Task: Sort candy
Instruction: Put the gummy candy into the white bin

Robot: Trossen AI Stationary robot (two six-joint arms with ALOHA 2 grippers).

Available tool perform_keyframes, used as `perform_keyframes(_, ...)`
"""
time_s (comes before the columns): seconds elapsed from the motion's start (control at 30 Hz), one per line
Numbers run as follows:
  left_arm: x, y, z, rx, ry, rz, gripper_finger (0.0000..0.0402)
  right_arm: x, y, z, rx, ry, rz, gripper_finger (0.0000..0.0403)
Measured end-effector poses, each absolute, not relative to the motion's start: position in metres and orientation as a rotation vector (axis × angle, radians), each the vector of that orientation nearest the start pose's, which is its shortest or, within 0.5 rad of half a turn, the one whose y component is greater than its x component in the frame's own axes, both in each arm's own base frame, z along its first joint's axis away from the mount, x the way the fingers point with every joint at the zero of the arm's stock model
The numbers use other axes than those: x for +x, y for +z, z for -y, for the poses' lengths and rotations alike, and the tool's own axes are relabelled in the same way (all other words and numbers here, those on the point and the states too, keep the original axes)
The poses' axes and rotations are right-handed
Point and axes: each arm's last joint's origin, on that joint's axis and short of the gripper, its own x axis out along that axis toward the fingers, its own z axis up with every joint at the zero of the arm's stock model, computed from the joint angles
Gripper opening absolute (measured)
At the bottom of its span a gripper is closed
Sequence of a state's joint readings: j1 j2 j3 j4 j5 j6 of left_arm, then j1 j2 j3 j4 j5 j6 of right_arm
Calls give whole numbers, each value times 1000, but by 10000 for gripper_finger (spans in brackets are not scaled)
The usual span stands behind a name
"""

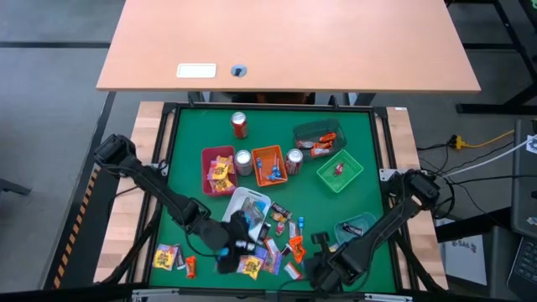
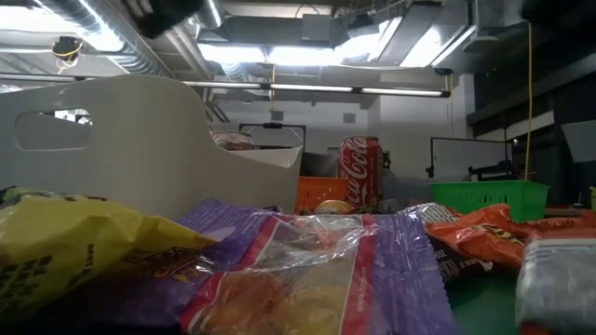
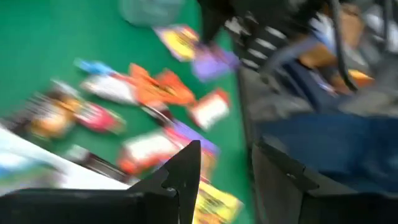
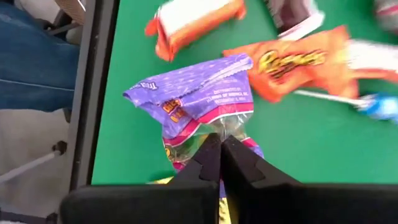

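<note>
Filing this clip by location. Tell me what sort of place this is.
Probably a robotics lab or workshop. Two arms work at a green mat strewn with candy and trays. The low view shows exposed ceiling ducts and strip lights, and a plain wooden desk stands behind the rig.

Three soda cans (image 1: 239, 125) stand on the green worktop (image 1: 189, 138). Six trays sit there: one red (image 1: 217, 170), one orange (image 1: 269, 164), one dark (image 1: 319, 137), one bright green (image 1: 339, 171), one white (image 1: 245, 204), one teal (image 1: 354, 226). The loose candy (image 1: 279, 239) is too heaped to count exactly.
</note>
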State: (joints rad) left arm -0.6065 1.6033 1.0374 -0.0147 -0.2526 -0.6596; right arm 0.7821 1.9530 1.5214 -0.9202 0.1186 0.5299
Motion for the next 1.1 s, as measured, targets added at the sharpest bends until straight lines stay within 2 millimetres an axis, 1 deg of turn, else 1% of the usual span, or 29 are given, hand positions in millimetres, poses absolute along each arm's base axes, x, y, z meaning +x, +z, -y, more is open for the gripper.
perform_keyframes(0.13, 277, 234, 212, -493, -284, -700, 121, 291, 228, -263, -201, 223, -1274, 3)
perform_keyframes(0.27, 261, 234, 231, -551, -341, -750, 114, 311, 244, -252, -239, 257, -1194, 2)
perform_keyframes(0.37, 248, 234, 244, -579, -369, -777, 113, 329, 250, -240, -248, 272, -1119, 2)
perform_keyframes(0.53, 229, 232, 260, -663, -343, -830, 112, 362, 255, -214, -234, 268, -984, 2)
perform_keyframes(0.7, 214, 227, 268, -699, -307, -905, 112, 391, 257, -186, -217, 256, -878, 2)
perform_keyframes(0.83, 209, 223, 270, -750, -230, -936, 112, 407, 260, -163, -165, 240, -825, 3)
perform_keyframes(1.0, 207, 218, 267, -770, -152, -957, 112, 418, 262, -141, -109, 236, -797, 20)
perform_keyframes(1.1, 208, 215, 266, -772, -120, -959, 112, 422, 262, -130, -78, 253, -796, 45)
